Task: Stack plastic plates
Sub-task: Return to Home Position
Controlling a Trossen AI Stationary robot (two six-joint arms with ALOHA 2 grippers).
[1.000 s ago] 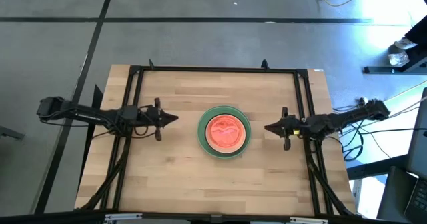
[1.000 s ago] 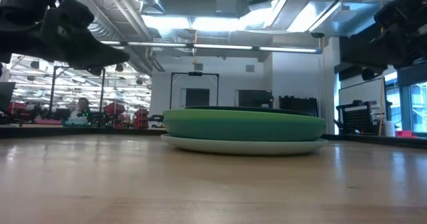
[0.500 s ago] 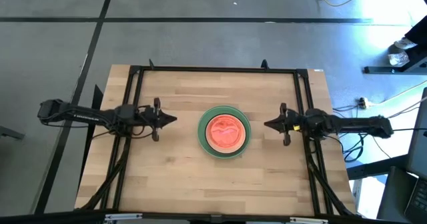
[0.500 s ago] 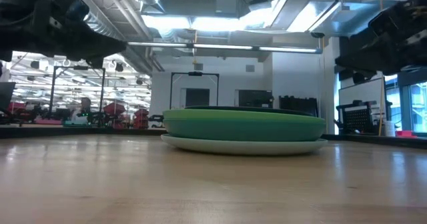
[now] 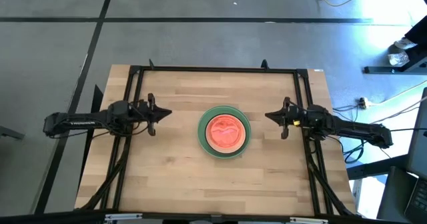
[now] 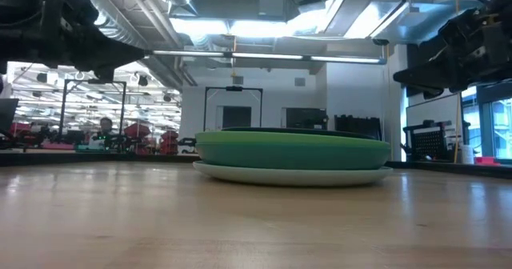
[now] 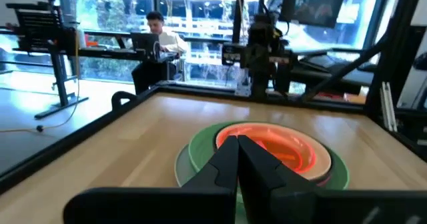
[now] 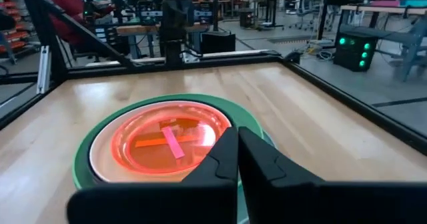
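The plastic plates (image 5: 224,131) sit in one stack at the table's middle, a translucent red small plate (image 8: 167,141) on top, a green large rim (image 5: 201,132) around it. In the low view a green plate (image 6: 292,150) rests on a pale grey plate (image 6: 292,174) whose base lies on the wood. My left gripper (image 5: 169,112) hangs shut above the table left of the stack. My right gripper (image 5: 267,115) hangs shut right of it. Both point at the stack and touch nothing.
A black frame (image 5: 213,69) runs along the table's far edge and down both sides. Bare wood (image 5: 220,184) lies all around the stack. People sit at desks in the room beyond (image 7: 157,34).
The left arm has drawn back from the stack toward its own side of the table, the left gripper moving left and slightly far, the right gripper moving toward the far edge while its arm swung toward the near edge. The plates have not moved.
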